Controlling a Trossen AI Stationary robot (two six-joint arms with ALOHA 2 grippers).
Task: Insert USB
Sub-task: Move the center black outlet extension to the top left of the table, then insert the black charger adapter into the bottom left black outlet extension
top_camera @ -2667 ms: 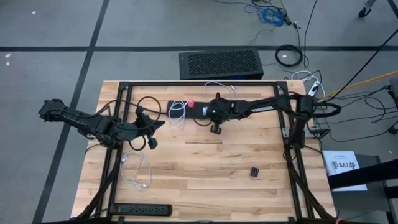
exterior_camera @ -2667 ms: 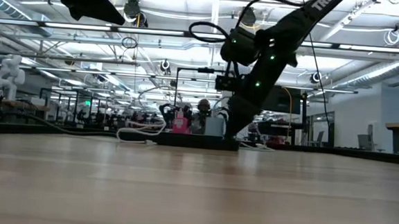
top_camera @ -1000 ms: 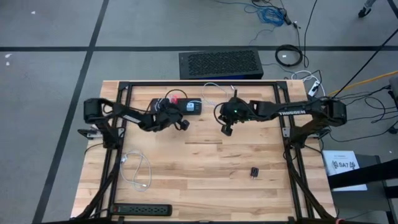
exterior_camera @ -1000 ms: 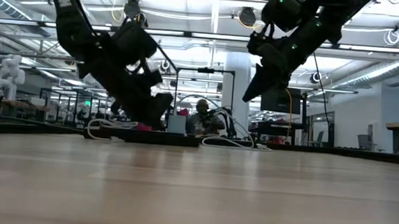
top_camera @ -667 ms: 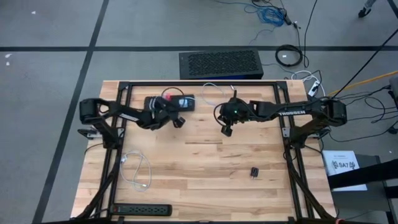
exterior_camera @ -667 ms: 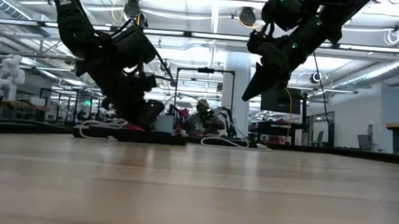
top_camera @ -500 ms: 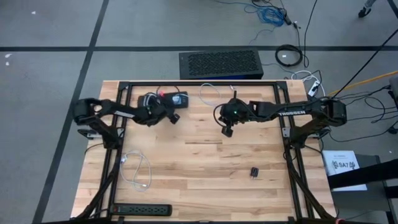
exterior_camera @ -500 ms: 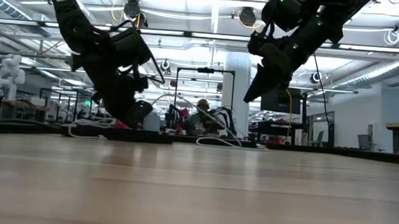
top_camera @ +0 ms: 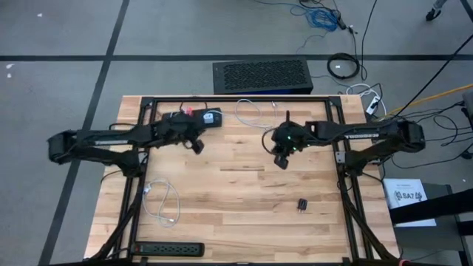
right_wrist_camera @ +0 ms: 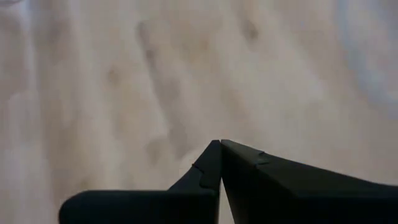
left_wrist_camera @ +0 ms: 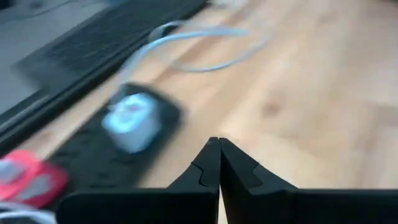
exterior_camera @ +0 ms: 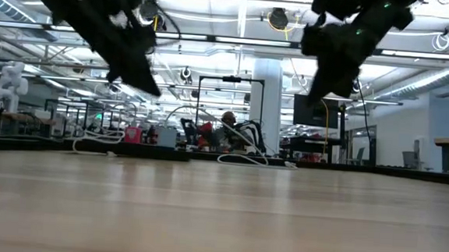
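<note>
Both pincers pressed together, empty: left gripper (top_camera: 196,146) hovers just beside the black power block (top_camera: 194,117) with its white USB charger (top_camera: 210,116) at the table's far edge; right gripper (top_camera: 281,161) hangs mid-table over bare wood. Risk: white cable (top_camera: 250,111) lies unheld, though its plug is already at the port; block may slide if nudged.

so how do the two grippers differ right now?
The left gripper sits near the table's far edge beside the black power strip; the right gripper hangs nearer the middle over bare wood. Left wrist view shows the white charger; right shows wood and a blurred white cable. Both are shut and empty.
</note>
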